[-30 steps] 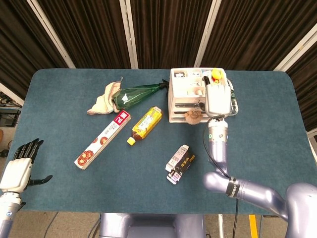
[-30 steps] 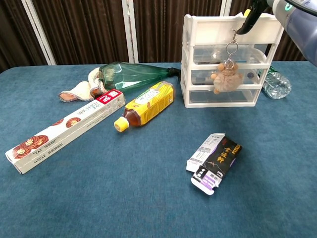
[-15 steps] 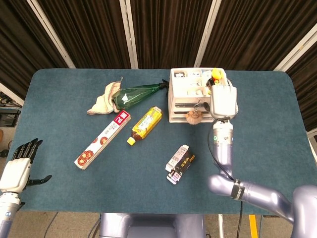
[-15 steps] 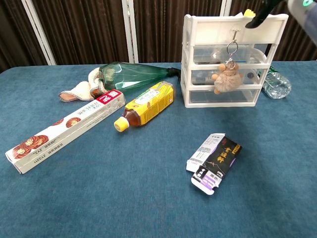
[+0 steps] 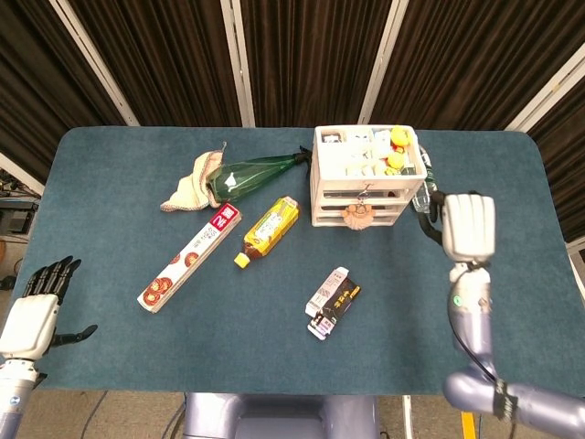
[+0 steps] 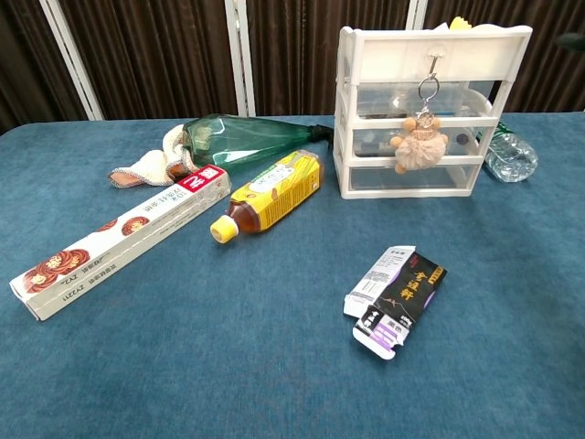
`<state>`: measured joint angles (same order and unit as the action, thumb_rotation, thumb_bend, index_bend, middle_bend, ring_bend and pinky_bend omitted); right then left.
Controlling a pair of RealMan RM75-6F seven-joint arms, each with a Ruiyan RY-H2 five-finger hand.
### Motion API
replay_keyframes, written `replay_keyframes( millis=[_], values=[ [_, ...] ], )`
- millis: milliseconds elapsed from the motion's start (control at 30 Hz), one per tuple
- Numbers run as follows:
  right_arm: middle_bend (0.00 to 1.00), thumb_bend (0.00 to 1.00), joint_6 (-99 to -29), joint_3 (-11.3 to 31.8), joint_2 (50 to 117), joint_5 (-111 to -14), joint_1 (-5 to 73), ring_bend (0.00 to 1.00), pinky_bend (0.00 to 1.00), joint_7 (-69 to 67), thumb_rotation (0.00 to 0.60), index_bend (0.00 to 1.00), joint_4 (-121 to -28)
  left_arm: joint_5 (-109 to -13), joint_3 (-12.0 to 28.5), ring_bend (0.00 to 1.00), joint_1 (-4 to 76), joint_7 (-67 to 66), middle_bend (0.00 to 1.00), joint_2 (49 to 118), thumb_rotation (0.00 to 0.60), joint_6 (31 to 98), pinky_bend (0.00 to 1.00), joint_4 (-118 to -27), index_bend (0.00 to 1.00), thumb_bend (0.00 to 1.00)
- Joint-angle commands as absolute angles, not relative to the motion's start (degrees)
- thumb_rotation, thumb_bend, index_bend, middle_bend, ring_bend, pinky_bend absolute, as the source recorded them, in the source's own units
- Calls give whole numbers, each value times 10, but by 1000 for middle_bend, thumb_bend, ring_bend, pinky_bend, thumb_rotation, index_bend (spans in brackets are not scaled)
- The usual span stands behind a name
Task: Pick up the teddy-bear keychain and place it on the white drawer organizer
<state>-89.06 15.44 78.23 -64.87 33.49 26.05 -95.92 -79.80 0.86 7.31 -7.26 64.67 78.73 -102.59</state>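
Note:
The small brown teddy-bear keychain [image 6: 420, 150] hangs by its ring and clip from the top front edge of the white drawer organizer [image 6: 366, 64], dangling in front of the drawers; from above the bear [image 5: 356, 214] shows at the organizer's [image 5: 331, 203] front. My right hand [image 5: 467, 225] is off to the right of the organizer, apart from it and holding nothing, its back toward the camera. My left hand [image 5: 35, 309] hangs open over the table's left front corner, fingers spread.
On the blue table lie a green plastic bottle [image 5: 256, 174] with a cloth [image 5: 192, 183], a yellow tea bottle [image 5: 269, 228], a long red-and-white box [image 5: 188, 257] and a black-and-white packet [image 5: 333, 301]. A clear bottle [image 6: 508, 156] lies right of the organizer.
My right hand let go of the keychain at the organizer's top and drew away to the right; the bear now hangs from the organizer on its own. The left hand stayed put.

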Motion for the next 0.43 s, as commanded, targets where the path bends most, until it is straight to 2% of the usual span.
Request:
replay_keyframes(
  millis=[33, 100, 133, 200, 300, 433],
  values=[
    [572, 165, -910, 74, 723, -741, 269, 406, 385, 186, 600, 490, -986, -808, 5, 0, 71, -80, 0, 651, 600, 794, 0, -1021, 40, 120],
    [343, 117, -906, 40, 698, -768, 246, 37, 194, 158, 600, 276, -990, -817, 2, 0, 69, -85, 0, 652, 600, 799, 0, -1020, 39, 121],
    [274, 103, -900, 26, 685, -778, 236, 0, 137, 140, 600, 213, -993, -823, 1, 0, 68, -87, 0, 653, 600, 803, 0, -1018, 39, 122],
    [143, 74, -887, -2, 659, -790, 215, 0, 40, 105, 600, 106, -1004, -835, -2, 0, 65, -94, 0, 655, 600, 812, 0, -1013, 39, 122],
    [41, 46, -884, -32, 635, -807, 188, 0, 0, 77, 600, 55, -1004, -845, -6, 0, 62, -98, 0, 659, 600, 820, 0, -1009, 40, 121],
    [0, 30, -893, -66, 624, -839, 152, 0, 0, 47, 600, 4, -989, -857, -8, 0, 59, -106, 0, 663, 600, 828, 0, -1000, 38, 119]
  ],
)
